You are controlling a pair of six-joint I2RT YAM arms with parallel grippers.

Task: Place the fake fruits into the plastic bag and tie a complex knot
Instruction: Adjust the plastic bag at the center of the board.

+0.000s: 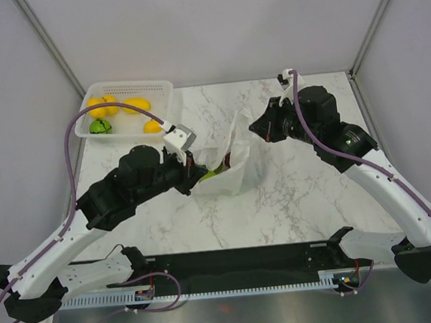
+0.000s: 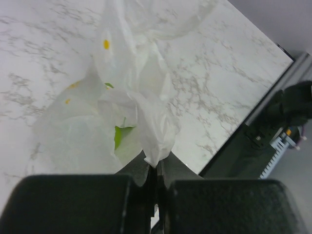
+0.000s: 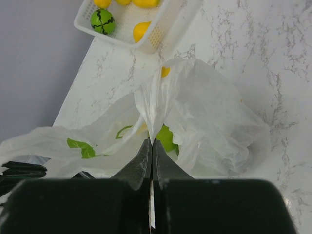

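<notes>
The plastic bag [image 1: 235, 167] stands open in the middle of the table, white with lemon and leaf prints. A green fruit [image 1: 210, 174] and a dark red one [image 1: 229, 160] show inside it. My left gripper [image 1: 194, 171] is shut on the bag's left edge, and the pinched white fold [image 2: 155, 141] rises from its tips [image 2: 157, 165]. My right gripper [image 1: 255, 129] is shut on the bag's right upper edge, and its tips [image 3: 152, 142] pinch a fold [image 3: 153, 109] above a green fruit [image 3: 167, 138]. No knot shows.
A white perforated basket [image 1: 165, 90] at the far left holds several yellow fruits [image 1: 136, 104] and a green black-striped one [image 1: 100, 126]; it also shows in the right wrist view [image 3: 161, 29]. Grey walls close in on three sides. The black base rail [image 1: 239, 261] runs along the near edge.
</notes>
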